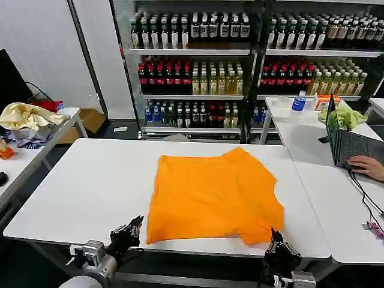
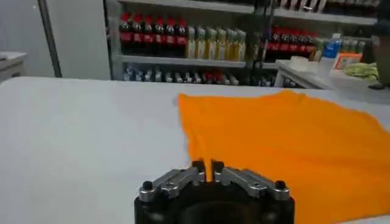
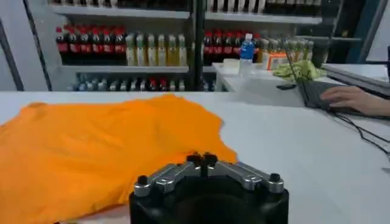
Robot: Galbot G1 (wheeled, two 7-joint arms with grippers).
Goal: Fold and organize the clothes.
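The clothes are one bright orange T-shirt (image 1: 213,195), lying flat and partly folded in the middle of the white table (image 1: 90,186), plain side up. My left gripper (image 1: 135,223) hangs low at the table's front edge, just left of the shirt's near left corner, with its fingers drawn together and nothing in them. In the left wrist view the gripper (image 2: 208,165) points at the T-shirt (image 2: 292,140) beyond it. My right gripper (image 1: 275,235) sits at the front edge by the shirt's near right corner, shut and empty. The right wrist view shows that gripper (image 3: 202,161) before the T-shirt (image 3: 91,152).
A side table on the right holds a laptop (image 1: 351,144) with a person's hand (image 1: 367,165) on it, a lime-green cloth (image 1: 345,115) and a water bottle (image 1: 298,103). A pale yellow cloth heap (image 1: 27,115) lies on the left table. Bottle shelves (image 1: 192,72) stand behind.
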